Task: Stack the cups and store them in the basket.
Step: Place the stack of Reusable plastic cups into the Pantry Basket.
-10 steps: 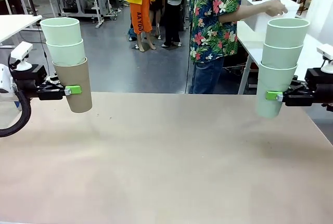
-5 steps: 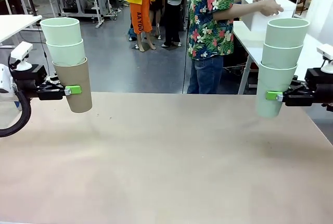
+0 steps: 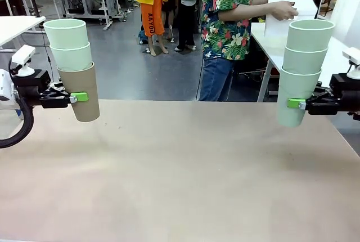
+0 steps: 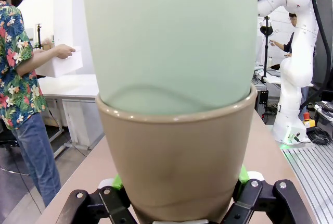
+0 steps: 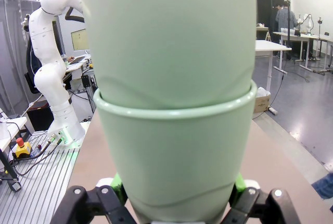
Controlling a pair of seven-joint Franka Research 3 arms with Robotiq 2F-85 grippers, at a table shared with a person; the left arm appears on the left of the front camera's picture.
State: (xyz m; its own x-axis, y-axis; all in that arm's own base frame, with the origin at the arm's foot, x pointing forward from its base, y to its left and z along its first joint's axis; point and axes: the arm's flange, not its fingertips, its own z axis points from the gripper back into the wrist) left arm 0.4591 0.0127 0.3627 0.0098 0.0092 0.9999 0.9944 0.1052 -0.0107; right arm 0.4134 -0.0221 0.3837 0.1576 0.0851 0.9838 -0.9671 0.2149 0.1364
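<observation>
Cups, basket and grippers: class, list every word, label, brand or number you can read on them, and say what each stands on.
On the cups: none; plain surfaces.
On the basket: none on the side shown.
On the left gripper and right gripper: none readable.
On the monitor, right wrist view: too blurred to read.

The person [image 3: 228, 22] across from me is edging left, a little more each moment. Their hand [image 3: 284, 10] slides left along the white basket [image 3: 298, 14], and the basket turns slightly in their grip.
</observation>
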